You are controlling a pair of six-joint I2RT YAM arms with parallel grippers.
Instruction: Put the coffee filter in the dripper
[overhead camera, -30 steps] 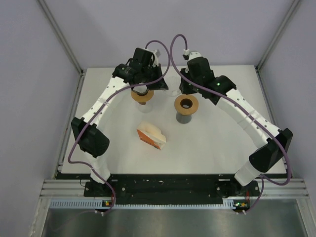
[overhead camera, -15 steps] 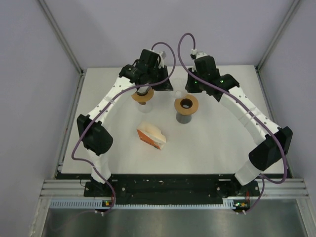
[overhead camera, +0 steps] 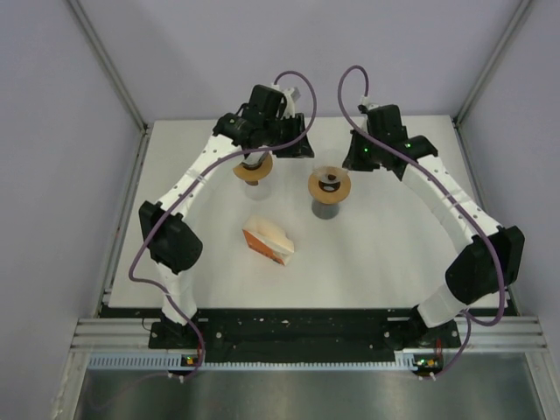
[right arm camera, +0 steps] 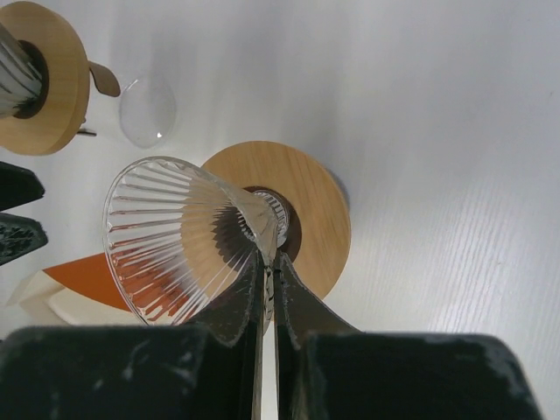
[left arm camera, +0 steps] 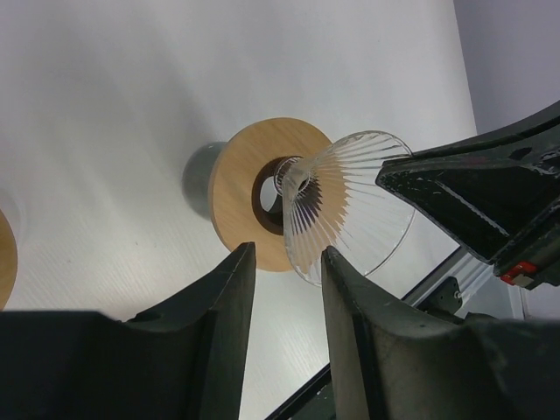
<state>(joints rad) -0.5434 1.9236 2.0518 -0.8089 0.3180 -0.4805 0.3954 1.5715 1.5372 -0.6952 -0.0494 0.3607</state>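
Note:
The coffee filter is a clear ribbed glass cone, tilted, with its narrow end at the hole of the dripper, a wooden ring (right arm camera: 306, 210) on a dark cup. My right gripper (right arm camera: 269, 255) is shut on the cone's wall at its wide rim. From above, the coffee filter hangs over the ring (overhead camera: 330, 185), with the right gripper (overhead camera: 348, 162) to its right. My left gripper (left arm camera: 287, 254) stands open just short of the coffee filter, nothing between its fingers; it (overhead camera: 297, 150) sits left of the cone. A white and orange pack lies on the table nearer the arm bases.
A second wooden ring (overhead camera: 253, 168) on a cup stands left of the first, under the left arm. A small clear round piece (right arm camera: 147, 109) lies on the table between the two rings. White table edges and grey walls surround the work area.
The left jaws have opened and sit clear of the glass cone. The right jaws have closed on the cone, and the right wrist has swung to the right.

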